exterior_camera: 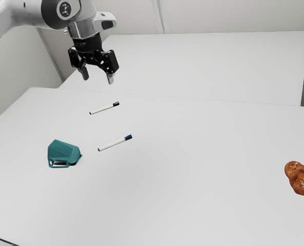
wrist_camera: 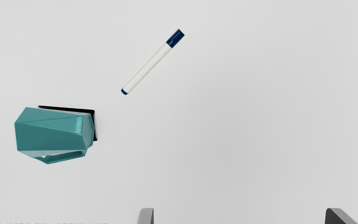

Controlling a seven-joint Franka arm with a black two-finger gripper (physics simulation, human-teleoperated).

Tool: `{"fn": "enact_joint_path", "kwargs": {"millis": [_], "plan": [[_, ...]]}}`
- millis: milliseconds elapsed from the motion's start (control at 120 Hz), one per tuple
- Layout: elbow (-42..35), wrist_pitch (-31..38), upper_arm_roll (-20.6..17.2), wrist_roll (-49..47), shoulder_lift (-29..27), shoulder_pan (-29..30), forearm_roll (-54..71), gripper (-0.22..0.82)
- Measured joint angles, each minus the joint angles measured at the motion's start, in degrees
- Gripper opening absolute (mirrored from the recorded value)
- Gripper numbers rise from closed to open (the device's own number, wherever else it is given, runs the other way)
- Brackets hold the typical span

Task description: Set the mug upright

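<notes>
The faceted teal mug [wrist_camera: 51, 133] lies on its side on the smooth white table [exterior_camera: 193, 179], near the blue-capped white marker [wrist_camera: 149, 66]; the black two-finger pincer [exterior_camera: 98, 79] hangs above, spread and empty. An off-centre grip could let the mug twist loose — or its angular handle could snag a finger during turning.

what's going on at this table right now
The robot's hand hangs above the table, open and holding nothing. The teal mug lies on its side, so it is not upright. A blue-capped marker lies near it, with a black-capped marker farther off and a twisted pastry at the exterior view's right.
</notes>
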Motion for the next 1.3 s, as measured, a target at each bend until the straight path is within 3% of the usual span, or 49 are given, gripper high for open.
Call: {"fn": "enact_joint_path", "kwargs": {"millis": [250, 567, 717, 958, 1300], "plan": [[-0.30, -0.56, 0.04, -1.15, -0.56, 0.65, -0.04, 0.60], [-7.24, -0.92, 0.62, 0.74, -1.59, 1.73, -2.51, 0.60], [-12.25, 1.68, 0.46, 5.87, -1.28, 8.49, -9.11, 0.60], [-16.11, 4.59, 0.48, 20.51, 1.88, 26.51, -17.61, 0.60], [-17.28, 6.72, 0.46, 42.70, 8.39, 37.72, -22.29, 0.60]]}}
